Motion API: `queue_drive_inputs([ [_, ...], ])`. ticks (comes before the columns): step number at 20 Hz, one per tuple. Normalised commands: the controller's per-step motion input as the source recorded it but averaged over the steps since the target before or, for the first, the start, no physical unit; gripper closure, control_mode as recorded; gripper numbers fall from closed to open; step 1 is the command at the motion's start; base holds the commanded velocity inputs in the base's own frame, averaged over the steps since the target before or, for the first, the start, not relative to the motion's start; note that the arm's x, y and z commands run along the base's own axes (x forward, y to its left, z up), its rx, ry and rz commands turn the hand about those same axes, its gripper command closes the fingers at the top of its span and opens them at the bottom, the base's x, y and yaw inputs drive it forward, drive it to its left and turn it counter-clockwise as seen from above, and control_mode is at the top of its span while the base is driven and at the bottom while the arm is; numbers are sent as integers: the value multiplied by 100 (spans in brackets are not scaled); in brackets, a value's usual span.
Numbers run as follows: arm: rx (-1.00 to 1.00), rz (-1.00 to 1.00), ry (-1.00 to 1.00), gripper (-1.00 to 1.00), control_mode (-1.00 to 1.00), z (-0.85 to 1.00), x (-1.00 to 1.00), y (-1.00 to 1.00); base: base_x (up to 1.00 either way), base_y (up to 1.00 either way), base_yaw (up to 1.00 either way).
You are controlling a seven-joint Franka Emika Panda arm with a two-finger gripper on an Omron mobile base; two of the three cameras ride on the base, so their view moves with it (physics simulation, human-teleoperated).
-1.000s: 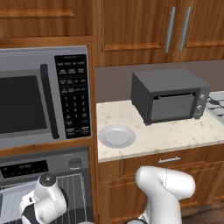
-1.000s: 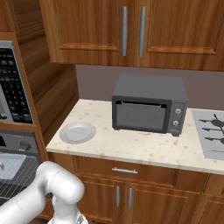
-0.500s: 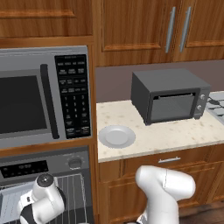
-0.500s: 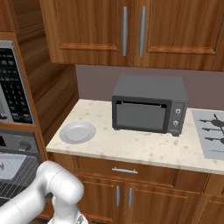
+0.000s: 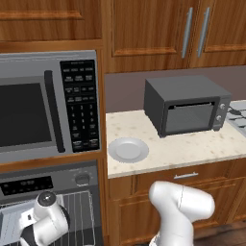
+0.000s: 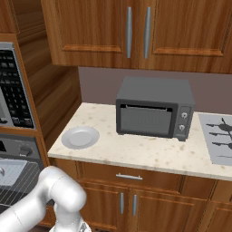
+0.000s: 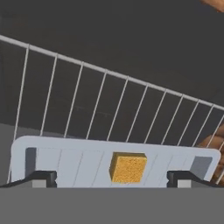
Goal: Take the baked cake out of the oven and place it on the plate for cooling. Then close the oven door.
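Ahead of open hand (image 7: 112, 178), right of centre: cake (image 7: 127, 167).

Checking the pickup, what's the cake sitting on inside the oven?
The cake sits on a pale flat tray, which lies on a wire rack. The tray's near edge is cut off from view.

Matt spongy cake (image 7: 127, 167), thin metal wire rack (image 7: 109, 105)

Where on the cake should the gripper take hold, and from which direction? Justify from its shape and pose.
Grip the cake by its two flat side faces, straight on: it sits square on the tray, nearer the open gripper's right tip than the left.
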Motion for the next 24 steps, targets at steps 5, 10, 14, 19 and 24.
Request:
queue_drive_inputs([
  [5,0,-1,0,-100,-100,-10,18,21,0,0,0],
  [10,0,0,0,-100,-100,-16,20,17,0,0,0],
  [14,0,0,0,-100,-100,-21,12,17,0,0,0],
  [19,0,0,0,-100,-100,-24,3,21,0,0,0],
  [24,0,0,0,-100,-100,-26,3,23,0,0,0],
])
